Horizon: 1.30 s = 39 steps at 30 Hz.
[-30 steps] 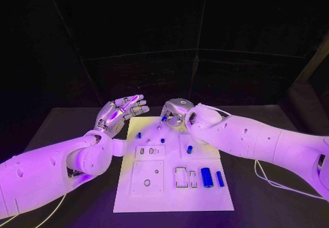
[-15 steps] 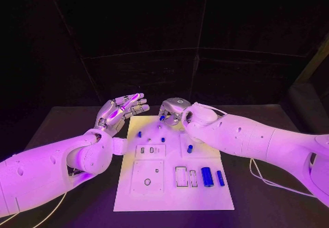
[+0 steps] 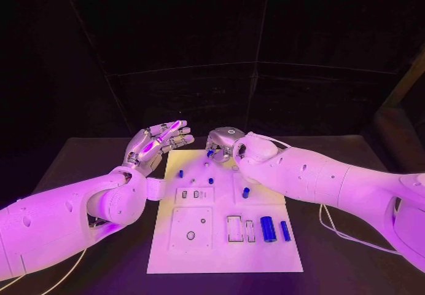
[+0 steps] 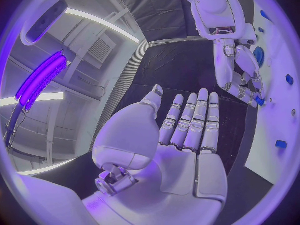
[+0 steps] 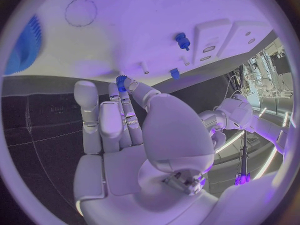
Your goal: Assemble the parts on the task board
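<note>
- Black tabletop [image 3: 80, 163] under dark surroundings carries the white rectangular task board [image 3: 222, 255], which runs lengthwise away from the robot between its two arms.
- Held at the fingertips of the silver right hand [image 3: 226, 144] is a small blue part [image 3: 210, 152]; the right wrist view shows it pinched between the thumb and one finger [image 5: 128, 85], the other fingers lying straight and close alongside.
- That pinched piece hangs over the far end of the board, above a bare patch with a thin white peg [image 5: 144, 67] just beside it and two small blue pegs [image 5: 182, 40] already standing a little nearer the robot. Its long axis is too small to tell.
- My judgement: the coming move turns on the part held in the right fingertips, so it calls for a descent by the right hand, which is by far the nearer one.
- Silver left hand [image 3: 158, 142] is raised at the board's far left corner, palm facing sideways, fingers straight and side by side with the thumb apart, holding nothing; it stands just beside the right hand without touching it.
- Further parts lie at the near right of the board: a thick blue cylinder [image 3: 266, 228] and a slimmer blue bar [image 3: 284, 230], both lengthwise along the board, well apart from either hand.
</note>
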Each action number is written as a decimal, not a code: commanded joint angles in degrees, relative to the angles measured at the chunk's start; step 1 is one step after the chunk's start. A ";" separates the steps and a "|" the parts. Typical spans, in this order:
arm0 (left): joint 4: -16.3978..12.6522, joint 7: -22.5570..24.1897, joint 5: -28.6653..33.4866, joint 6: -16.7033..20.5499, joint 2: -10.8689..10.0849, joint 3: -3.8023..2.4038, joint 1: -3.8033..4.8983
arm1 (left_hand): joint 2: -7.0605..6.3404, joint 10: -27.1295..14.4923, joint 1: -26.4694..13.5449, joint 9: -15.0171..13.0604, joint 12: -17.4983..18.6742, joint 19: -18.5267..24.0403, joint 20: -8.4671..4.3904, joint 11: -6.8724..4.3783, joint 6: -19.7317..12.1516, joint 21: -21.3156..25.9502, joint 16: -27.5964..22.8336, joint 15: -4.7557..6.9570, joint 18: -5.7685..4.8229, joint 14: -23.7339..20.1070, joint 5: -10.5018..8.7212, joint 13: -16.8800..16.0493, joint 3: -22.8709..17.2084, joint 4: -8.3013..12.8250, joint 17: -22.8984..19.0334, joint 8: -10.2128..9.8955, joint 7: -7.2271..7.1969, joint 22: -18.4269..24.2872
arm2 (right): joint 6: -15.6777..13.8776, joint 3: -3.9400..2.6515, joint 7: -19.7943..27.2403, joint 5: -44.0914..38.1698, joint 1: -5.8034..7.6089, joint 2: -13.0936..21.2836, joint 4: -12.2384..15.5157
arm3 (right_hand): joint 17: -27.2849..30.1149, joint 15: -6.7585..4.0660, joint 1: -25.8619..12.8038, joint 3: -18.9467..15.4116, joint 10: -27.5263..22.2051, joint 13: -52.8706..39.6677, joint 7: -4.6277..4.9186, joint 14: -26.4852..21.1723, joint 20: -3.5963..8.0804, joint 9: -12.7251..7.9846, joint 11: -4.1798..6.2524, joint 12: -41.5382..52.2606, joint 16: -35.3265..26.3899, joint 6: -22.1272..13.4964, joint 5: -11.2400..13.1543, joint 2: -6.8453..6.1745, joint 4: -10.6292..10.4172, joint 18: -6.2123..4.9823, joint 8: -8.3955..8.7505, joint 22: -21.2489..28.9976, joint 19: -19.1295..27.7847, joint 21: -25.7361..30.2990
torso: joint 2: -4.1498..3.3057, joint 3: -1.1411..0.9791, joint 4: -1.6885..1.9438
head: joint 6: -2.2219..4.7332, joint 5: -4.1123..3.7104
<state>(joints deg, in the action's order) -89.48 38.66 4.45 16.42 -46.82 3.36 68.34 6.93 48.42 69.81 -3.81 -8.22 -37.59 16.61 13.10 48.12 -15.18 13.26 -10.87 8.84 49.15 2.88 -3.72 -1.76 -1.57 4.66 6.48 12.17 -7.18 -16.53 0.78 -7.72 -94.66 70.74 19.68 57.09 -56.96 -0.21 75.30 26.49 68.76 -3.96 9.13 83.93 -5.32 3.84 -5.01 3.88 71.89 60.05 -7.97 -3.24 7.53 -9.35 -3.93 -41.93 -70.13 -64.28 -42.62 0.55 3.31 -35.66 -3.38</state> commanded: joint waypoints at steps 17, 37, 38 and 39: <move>0.00 -0.01 -0.31 -0.72 -0.14 -0.06 0.28 | 0.41 0.23 -0.07 0.03 0.02 -0.42 -0.02 0.18 0.28 -0.39 -0.45 -0.10 0.95 0.30 0.37 0.09 -0.01 0.18 -0.12 -0.15 4.06 0.08 | -0.32 -0.04 -1.99 -1.23 0.18 0.19 0.69 | 11.49 2.02 -1.83 -4.97 -12.86 0.34 1.33 -2.72 -1.72 -0.29 -1.97 -0.09 -7.12 -12.13 2.72 -4.07 -3.02 -1.29 0.51 12.36 7.76 7.99 | 0.03 0.01 -0.15 | -0.14 0.33; -0.05 -0.38 -0.31 -2.18 -0.99 -0.04 0.35 | 0.51 0.08 0.37 0.05 0.29 -0.57 -0.03 0.16 0.14 -0.38 -0.81 -0.14 0.92 0.27 0.41 0.09 -0.39 0.77 -0.32 -0.44 3.98 0.24 | 0.76 -2.14 -5.24 15.34 1.68 19.69 16.50 | -5.42 -1.75 -0.61 -17.87 6.20 -10.49 -1.17 2.06 1.15 0.31 2.23 19.74 3.96 -6.84 -2.95 -5.49 -10.71 0.90 -1.76 0.53 -1.35 -0.03 | 0.33 -0.28 -1.67 | 0.57 0.25; -0.02 -0.40 -0.31 -2.20 -0.99 -0.04 0.35 | 0.51 0.08 0.37 0.05 0.29 -0.57 -0.03 0.16 0.14 -0.38 -0.81 -0.14 0.92 0.27 0.41 0.09 -0.39 0.77 -0.32 -0.44 3.98 0.24 | 1.80 -2.18 -5.26 16.00 1.69 20.22 16.54 | -5.91 -1.28 0.13 -19.34 4.88 -12.91 -1.14 1.95 1.25 0.21 2.26 21.50 4.30 -7.50 -3.33 -5.31 -12.00 0.83 -1.72 0.23 -1.31 -0.29 | 0.33 -0.31 -1.76 | 0.58 0.30; 0.02 -0.42 -0.31 -2.24 -0.97 -0.04 0.35 | 0.51 0.08 0.37 0.05 0.29 -0.57 -0.03 0.16 0.14 -0.38 -0.81 -0.14 0.92 0.27 0.41 0.09 -0.39 0.77 -0.32 -0.44 3.98 0.24 | 2.72 -2.22 -5.25 16.52 1.69 20.62 16.48 | -6.19 -1.29 0.39 -20.16 4.20 -14.23 -0.92 1.92 1.11 0.18 2.22 22.45 4.48 -7.80 -3.39 -5.12 -12.92 0.93 -1.74 0.09 -1.27 -0.41 | 0.33 -0.33 -1.80 | 0.58 0.31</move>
<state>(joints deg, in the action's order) -89.40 38.14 4.44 15.28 -47.77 3.37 68.59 7.20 48.42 70.07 -3.81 -8.22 -37.59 16.61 13.10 48.12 -15.37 12.80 -10.87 8.84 49.15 3.11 -3.67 -2.15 -1.18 4.42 6.26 12.17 -7.01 -18.11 -1.35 -11.54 -82.83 72.34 40.18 73.28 -62.95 -1.68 75.14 6.82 73.44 -17.41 8.18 83.95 -4.09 4.07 -2.80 25.74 76.23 52.52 -11.20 -8.53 -4.97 -9.31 -5.64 -41.69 -71.20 -64.52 -42.34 0.31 1.86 -35.10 -3.14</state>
